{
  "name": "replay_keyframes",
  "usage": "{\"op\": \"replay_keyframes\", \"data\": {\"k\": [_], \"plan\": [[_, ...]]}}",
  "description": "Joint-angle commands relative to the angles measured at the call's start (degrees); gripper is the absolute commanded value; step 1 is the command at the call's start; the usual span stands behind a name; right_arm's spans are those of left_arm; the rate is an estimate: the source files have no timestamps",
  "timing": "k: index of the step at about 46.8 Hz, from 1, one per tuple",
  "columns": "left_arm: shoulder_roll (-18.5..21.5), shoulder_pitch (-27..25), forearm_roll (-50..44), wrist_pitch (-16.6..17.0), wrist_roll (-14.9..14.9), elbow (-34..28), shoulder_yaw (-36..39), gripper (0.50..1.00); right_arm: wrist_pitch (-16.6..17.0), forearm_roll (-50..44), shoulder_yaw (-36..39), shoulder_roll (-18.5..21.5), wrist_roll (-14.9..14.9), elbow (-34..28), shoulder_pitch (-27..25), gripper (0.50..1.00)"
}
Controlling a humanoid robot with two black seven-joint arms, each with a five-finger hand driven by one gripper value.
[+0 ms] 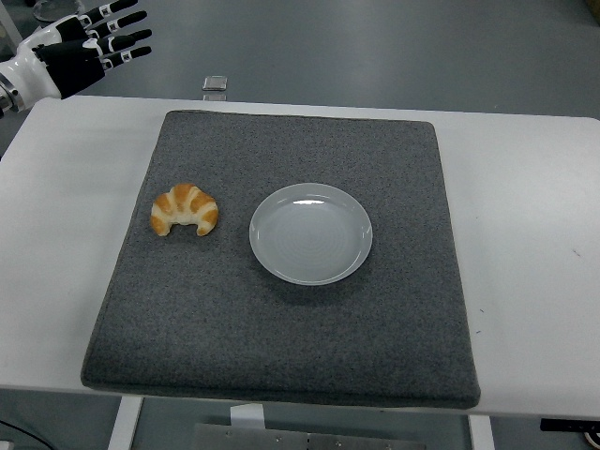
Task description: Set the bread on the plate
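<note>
From the head view, you are looking at the left hand point(80, 47) hanging at the far left corner, above the table's point(534, 234) back edge. Its fingers point(127, 37) are stretching out straight and spread, pointing right, and they are gripping nothing.

The bread point(185, 209), a golden croissant, is lying well apart from those fingers, nearer to you and a little to their right, on the left part of the grey mat point(281, 356). Its curved tips are pointing toward the near edge.

The plate point(310, 233), pale and round, is sitting just beside the bread on its right, not touching it, farther still from the fingertips. Nothing is lying in it.

A small silvery object point(215, 83) is beyond the table, to the right of the fingertips.
</note>
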Motion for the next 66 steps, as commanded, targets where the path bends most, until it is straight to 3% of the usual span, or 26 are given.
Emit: {"op": "replay_keyframes", "data": {"k": [1,19,27,36,57,66], "plan": [[-0.01,0.03,0.03,0.00,0.00,-0.07,0.09,0.996,0.02,0.00,0.00,0.00,0.00,0.00,0.00,0.930],[-0.18,-1.11,-0.41,0.00,0.00,0.02,0.09,0.996,0.02,0.00,0.00,0.00,0.00,0.00,0.00,0.930],[-0.01,-0.93,1.60,0.00,-1.93,-0.59,0.70,0.996,0.02,0.00,0.00,0.00,0.00,0.00,0.00,0.930],[0.69,-1.02,15.13,0.00,-2.98,-3.05,0.09,0.996,0.02,0.00,0.00,0.00,0.00,0.00,0.00,0.932],[6.76,-0.67,41.15,0.00,-9.13,-14.65,0.70,0.996,0.02,0.00,0.00,0.00,0.00,0.00,0.00,0.930],[8.60,-0.58,48.54,0.00,-10.19,-17.82,0.79,0.996,0.02,0.00,0.00,0.00,0.00,0.00,0.00,0.930]]}}
